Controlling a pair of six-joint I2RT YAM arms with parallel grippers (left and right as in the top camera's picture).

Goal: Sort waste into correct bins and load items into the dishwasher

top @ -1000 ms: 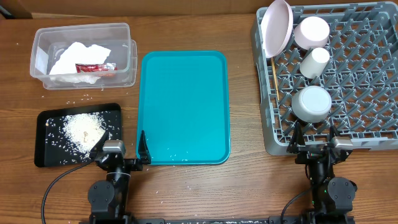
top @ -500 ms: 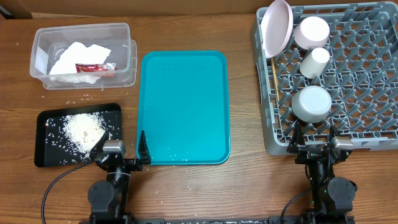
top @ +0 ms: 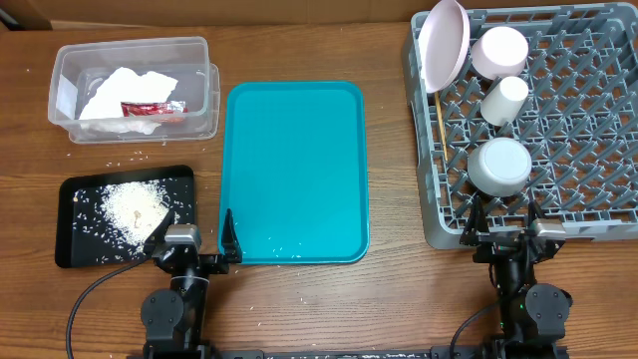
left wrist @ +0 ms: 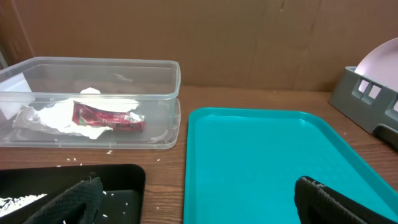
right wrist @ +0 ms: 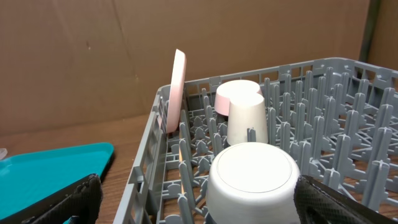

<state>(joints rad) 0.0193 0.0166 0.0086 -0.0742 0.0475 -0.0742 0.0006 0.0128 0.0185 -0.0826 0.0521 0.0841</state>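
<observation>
From overhead, we see the clear tub (top: 65,70) at the far left of the table (top: 399,289), holding the crumpled napkin (top: 115,95) with the red wrapper (top: 153,109) on top. Nearer us lies the black tray (top: 75,249), with rice (top: 135,207) piled in it and stray grains around it. The teal tray (top: 296,170) sits in the middle. At the right, the grey dish rack (top: 588,150) carries the plate (top: 444,45) on edge in its far left corner, the small dish (top: 498,52) beside it, then the cup (top: 504,100) and the grey bowl (top: 498,166). The chopsticks (top: 439,120) lie along the rack's left side. The left claw (top: 194,242) and right claw (top: 503,231) both stand apart and hold nothing.

At the left wrist, the spread fingers frame the black tray's corner and the teal tray, with the tub behind.

At the right wrist, the wide fingers flank the bowl, with the cup, dish and upright plate behind.
</observation>
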